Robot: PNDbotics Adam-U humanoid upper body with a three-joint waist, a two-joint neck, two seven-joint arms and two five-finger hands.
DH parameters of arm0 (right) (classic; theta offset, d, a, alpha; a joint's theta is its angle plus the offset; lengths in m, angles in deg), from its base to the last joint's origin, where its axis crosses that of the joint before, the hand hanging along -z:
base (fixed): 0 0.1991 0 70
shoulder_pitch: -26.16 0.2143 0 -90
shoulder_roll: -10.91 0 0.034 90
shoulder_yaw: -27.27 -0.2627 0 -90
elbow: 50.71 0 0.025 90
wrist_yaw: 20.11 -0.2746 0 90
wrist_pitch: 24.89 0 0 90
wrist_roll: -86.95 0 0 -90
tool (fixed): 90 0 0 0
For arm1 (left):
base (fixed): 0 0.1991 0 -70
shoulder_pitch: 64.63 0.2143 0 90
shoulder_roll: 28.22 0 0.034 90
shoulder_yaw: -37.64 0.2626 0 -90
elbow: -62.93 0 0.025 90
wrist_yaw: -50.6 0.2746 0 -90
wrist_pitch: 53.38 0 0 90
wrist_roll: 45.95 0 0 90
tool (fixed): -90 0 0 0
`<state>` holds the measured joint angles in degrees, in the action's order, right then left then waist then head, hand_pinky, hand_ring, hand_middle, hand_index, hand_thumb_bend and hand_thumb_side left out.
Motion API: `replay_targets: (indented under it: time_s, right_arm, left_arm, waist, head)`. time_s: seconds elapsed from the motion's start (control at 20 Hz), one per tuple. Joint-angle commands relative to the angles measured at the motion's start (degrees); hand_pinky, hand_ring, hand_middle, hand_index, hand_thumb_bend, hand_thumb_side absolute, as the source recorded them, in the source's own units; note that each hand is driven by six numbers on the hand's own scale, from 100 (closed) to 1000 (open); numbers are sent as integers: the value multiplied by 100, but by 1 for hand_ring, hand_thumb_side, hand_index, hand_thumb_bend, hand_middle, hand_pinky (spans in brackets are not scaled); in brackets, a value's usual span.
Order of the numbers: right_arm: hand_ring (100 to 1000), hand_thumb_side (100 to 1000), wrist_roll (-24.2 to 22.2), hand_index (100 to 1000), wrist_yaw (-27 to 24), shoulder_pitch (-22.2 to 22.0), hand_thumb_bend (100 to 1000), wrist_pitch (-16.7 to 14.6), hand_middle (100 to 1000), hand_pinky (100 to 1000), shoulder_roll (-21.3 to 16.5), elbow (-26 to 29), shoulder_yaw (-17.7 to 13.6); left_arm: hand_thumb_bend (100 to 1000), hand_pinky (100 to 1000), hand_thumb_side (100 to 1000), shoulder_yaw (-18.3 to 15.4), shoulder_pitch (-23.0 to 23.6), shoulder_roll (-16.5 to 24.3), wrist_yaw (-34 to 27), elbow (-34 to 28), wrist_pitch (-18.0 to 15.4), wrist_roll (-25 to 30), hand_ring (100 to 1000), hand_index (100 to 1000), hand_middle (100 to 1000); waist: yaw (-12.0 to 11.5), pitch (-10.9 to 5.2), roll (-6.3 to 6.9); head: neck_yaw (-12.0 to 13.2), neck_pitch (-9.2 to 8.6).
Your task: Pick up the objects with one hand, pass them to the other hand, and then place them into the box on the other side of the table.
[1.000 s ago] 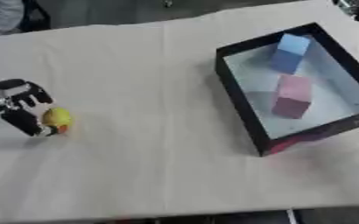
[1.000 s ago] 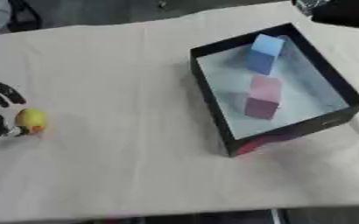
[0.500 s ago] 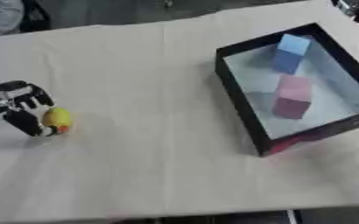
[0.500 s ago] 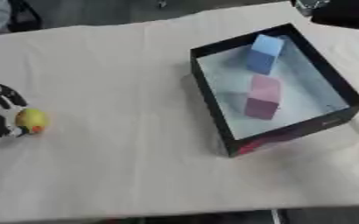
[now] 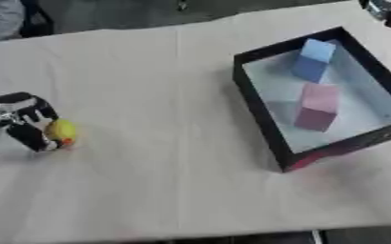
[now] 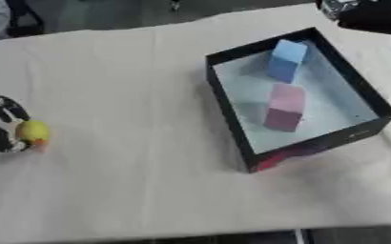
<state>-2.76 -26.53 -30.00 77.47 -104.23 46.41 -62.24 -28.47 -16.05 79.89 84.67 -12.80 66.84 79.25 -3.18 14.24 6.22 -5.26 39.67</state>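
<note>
Left eye view: the left hand (image 5: 22, 121) sits low on the table (image 5: 149, 86) at the view's left edge, its dark fingers curled down round a small yellow ball (image 5: 63, 130) that shows an orange patch low on one side. The ball lies against the inner side of the fingers, on or just above the cloth; which, I cannot tell. To the hand's right a wide stretch of bare cream cloth runs all the way to the black box (image 5: 262, 107), well apart from the hand, with nothing lying between. The near table edge runs below the hand, with some bare cloth between them. Inside the box, on its pale floor, a blue block (image 5: 312, 61) stands toward the far end and a pink block (image 5: 317, 106) nearer the front, apart from each other. A red patch shows at the box's near corner.

Right eye view: the left hand is cut by the left border, fingers again wrapped on the yellow ball. The right hand (image 6: 362, 13) shows as a dark shape at the upper right corner, beyond the far corner of the box; whether its fingers are spread or curled I cannot tell. The far table edge runs across the top, dark floor behind it.
</note>
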Motion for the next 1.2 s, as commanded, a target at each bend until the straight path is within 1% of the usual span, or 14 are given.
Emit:
replay_targets:
  time_s: [0.05,0.25,0.5,0.75,0.8,0.85,0.9,0.95,1.0,1.2]
  right_arm:
    - [871,226,-7,853,-19,103,315,-15,810,918,-98,47,-63]
    - [871,226,-12,852,-15,101,316,-21,810,918,-96,42,-68]
    - [871,227,-10,853,-12,90,314,-23,810,918,-93,34,-75]
    - [871,227,-8,853,-11,85,314,-24,810,918,-92,31,-78]
    - [871,227,-8,852,-11,82,317,-23,810,918,-92,29,-78]
    - [871,227,-6,852,-10,76,317,-22,810,918,-96,26,-81]
    - [870,227,-7,851,-10,75,317,-23,810,918,-97,24,-81]
    - [870,227,-8,851,-9,75,316,-23,810,918,-97,23,-81]
    - [870,227,-9,851,-10,76,316,-23,810,918,-97,22,-81]
    - [870,223,-14,850,-23,88,322,-29,810,918,-102,28,-79]
  left_arm:
    - [399,853,100,-41,-119,78,100,59,-20,55,840,782,796]
    - [384,849,100,-48,-142,28,206,162,-54,17,837,776,793]
    - [292,839,100,-64,-161,-21,264,239,-78,-118,827,730,776]
    - [292,839,100,-52,-160,-24,225,250,-78,-181,827,730,776]
    - [142,829,114,-69,-173,-21,219,234,-87,-195,797,645,746]
    - [124,827,105,-136,-181,-2,199,145,-107,-252,791,597,735]
    - [118,825,100,-172,-151,25,162,25,-114,-325,778,574,714]
    - [110,823,100,-183,-111,58,101,-87,-109,-375,762,564,689]
    - [109,822,100,-190,-81,88,39,-170,-92,-398,758,563,683]
    - [120,821,100,-261,1,194,-59,-479,-47,-499,758,561,681]
  waist:
    - [3,-78,-9]
    - [8,-72,-12]
    - [11,-71,-13]
    - [10,-71,-12]
    - [6,-75,-12]
    - [-1,-79,-13]
    - [-3,-81,-13]
    - [-4,-84,-11]
    - [-5,-87,-10]
    - [-11,-99,-12]
  head:
    - [-4,-50]
    - [-5,-54]
    - [-4,-52]
    - [-3,-51]
    - [-13,-44]
    - [-31,-38]
    - [-39,-36]
    - [-42,-37]
    - [-45,-37]
    - [-71,-43]
